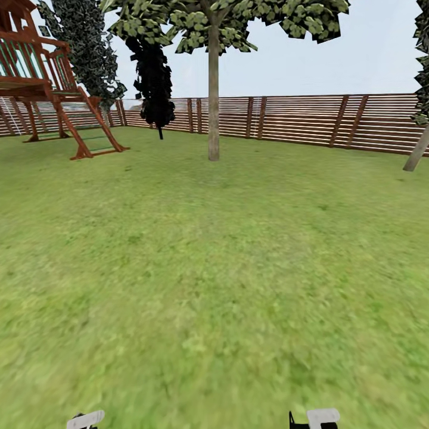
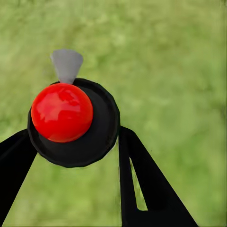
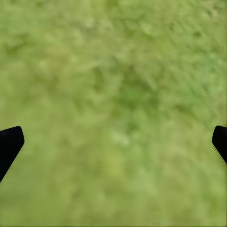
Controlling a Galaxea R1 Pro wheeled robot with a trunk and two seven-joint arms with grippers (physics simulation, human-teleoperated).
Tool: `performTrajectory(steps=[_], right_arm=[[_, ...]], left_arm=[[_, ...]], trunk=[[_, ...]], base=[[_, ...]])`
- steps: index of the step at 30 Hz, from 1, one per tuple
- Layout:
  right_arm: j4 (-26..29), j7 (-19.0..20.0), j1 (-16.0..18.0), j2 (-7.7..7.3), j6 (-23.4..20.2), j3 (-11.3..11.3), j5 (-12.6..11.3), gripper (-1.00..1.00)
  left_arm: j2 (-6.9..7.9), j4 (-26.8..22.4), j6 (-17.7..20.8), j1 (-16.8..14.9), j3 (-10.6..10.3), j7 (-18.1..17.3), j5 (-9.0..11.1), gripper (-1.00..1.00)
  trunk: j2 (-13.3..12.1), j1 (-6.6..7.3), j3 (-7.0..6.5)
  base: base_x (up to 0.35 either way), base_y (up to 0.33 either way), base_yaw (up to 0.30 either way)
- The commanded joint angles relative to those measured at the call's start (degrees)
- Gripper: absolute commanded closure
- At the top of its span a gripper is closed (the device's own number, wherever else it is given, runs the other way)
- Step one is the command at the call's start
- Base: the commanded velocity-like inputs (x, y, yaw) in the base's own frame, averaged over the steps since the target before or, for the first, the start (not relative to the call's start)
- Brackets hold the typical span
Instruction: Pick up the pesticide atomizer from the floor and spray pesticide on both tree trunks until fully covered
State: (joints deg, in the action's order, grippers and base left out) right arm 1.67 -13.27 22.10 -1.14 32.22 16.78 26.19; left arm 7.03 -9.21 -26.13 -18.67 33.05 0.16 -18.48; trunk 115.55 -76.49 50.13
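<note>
In the left wrist view my left gripper (image 2: 72,142) is shut on the pesticide atomizer (image 2: 97,127), a round black body with a red ball top (image 2: 61,112) and a grey nozzle (image 2: 66,64), held over grass. Across the lawn stands one tree (image 1: 213,24), its straight beige-grey trunk (image 1: 213,101) ahead at mid-distance. A second trunk (image 1: 416,152) leans at the right edge. My right gripper (image 3: 113,137) is open over bare grass, black fingertips (image 3: 9,144) far apart. The grey paving is out of view.
The garden lawn (image 1: 214,268) stretches ahead to a brown slat fence (image 1: 310,119). A red-brown wooden playset (image 1: 47,83) stands at the far left. Two dark columnar conifers (image 1: 154,77) rise near the fence. White arm parts (image 1: 85,419) peek in at the bottom edge.
</note>
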Motion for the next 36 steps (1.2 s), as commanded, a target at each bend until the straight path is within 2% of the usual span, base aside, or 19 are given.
performTrajectory(steps=[1, 36], right_arm=[[-0.1, -0.4, 0.0, 0.0, 0.1, 0.3, 0.6, -1.0], [-0.1, -0.4, 0.0, 0.0, 0.1, 0.3, 0.6, -1.0]], left_arm=[[0.0, 0.1, -0.2, -0.1, 0.5, 0.0, -0.6, 1.0], [0.0, 0.1, -0.2, -0.1, 0.4, 0.0, -0.6, 1.0]], trunk=[[0.0, -0.03, 0.05], [0.0, -0.03, 0.05]], base=[[0.338, 0.0, 0.0], [0.338, 0.0, 0.0]])
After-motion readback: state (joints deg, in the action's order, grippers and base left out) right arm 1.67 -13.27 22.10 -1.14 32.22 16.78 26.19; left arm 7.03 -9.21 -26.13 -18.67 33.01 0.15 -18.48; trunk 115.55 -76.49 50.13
